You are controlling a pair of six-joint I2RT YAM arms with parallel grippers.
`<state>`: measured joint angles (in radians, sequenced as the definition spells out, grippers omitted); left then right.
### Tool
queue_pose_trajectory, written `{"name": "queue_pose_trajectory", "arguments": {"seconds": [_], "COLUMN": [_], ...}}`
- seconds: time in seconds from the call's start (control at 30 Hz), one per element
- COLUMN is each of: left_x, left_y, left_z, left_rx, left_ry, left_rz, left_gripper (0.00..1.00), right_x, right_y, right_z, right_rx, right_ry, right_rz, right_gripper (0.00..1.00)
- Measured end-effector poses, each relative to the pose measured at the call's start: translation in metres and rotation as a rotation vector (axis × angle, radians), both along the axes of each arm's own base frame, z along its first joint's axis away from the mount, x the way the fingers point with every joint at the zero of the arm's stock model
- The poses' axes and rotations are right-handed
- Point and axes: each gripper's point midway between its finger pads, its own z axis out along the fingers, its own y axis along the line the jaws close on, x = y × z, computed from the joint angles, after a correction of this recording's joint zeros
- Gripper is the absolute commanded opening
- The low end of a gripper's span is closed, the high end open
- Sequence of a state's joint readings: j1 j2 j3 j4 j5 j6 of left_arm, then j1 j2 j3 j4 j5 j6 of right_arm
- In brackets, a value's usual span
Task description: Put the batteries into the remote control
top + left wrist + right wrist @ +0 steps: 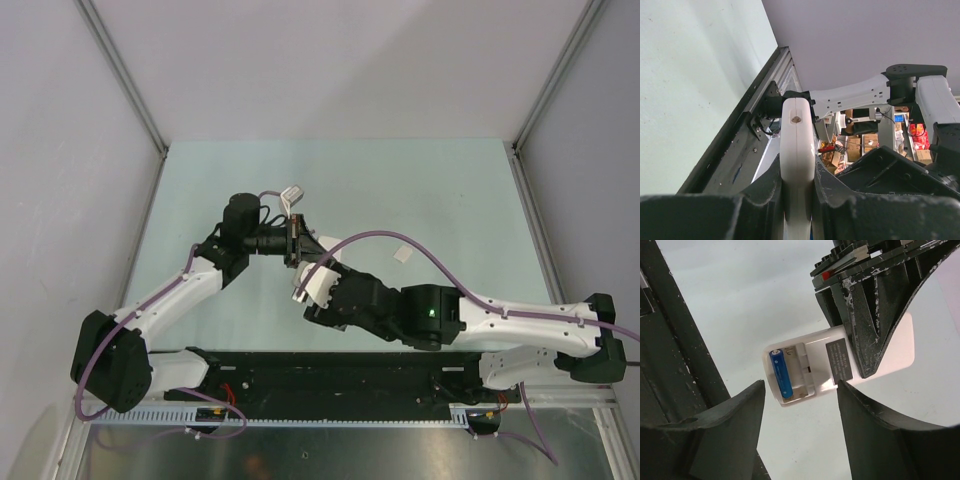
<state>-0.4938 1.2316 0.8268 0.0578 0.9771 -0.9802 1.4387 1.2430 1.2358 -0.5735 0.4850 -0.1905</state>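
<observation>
While the left jaws clamp the remote control (817, 362) above the worktop (430, 190), its white back faces the right wrist camera (compartment uncovered). A blue battery (781, 372) sits in the slot nearest the remote's end. The right jaws stand apart, holding nothing, near that end.
</observation>
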Motion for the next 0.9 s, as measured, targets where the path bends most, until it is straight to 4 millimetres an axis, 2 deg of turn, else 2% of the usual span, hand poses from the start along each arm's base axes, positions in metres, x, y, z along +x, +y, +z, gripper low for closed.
{"name": "queue_pose_trajectory", "arguments": {"seconds": [0.17, 0.37, 0.47, 0.57, 0.73, 0.77, 0.9], "left_x": [0.000, 0.001, 0.004, 0.009, 0.025, 0.028, 0.038], "left_y": [0.000, 0.000, 0.000, -0.002, -0.003, -0.002, -0.001], "left_z": [0.000, 0.000, 0.002, 0.005, 0.007, 0.007, 0.002], "left_rx": [-0.001, -0.001, -0.007, -0.015, -0.020, -0.020, -0.016], "left_ry": [0.006, 0.007, 0.002, -0.018, -0.056, -0.063, -0.071], "left_rz": [0.003, 0.007, 0.013, 0.036, 0.116, 0.135, 0.201], "left_gripper": [0.00, 0.00, 0.00, 0.00, 0.00, 0.00, 0.00], "right_x": [-0.005, -0.009, -0.002, 0.017, 0.051, 0.054, 0.049], "right_y": [-0.003, -0.010, -0.016, -0.023, -0.043, -0.044, -0.037], "right_z": [0.007, 0.040, 0.052, 0.061, 0.056, 0.054, 0.046], "right_rx": [0.017, 0.141, 0.227, 0.350, 0.523, 0.546, 0.593], "right_ry": [0.004, 0.039, 0.079, 0.145, 0.293, 0.322, 0.430], "right_rz": [0.009, -0.014, -0.076, -0.197, -0.416, -0.443, -0.463], "right_gripper": [0.68, 0.74, 0.80, 0.87, 1.00, 1.00, 1.00]}}
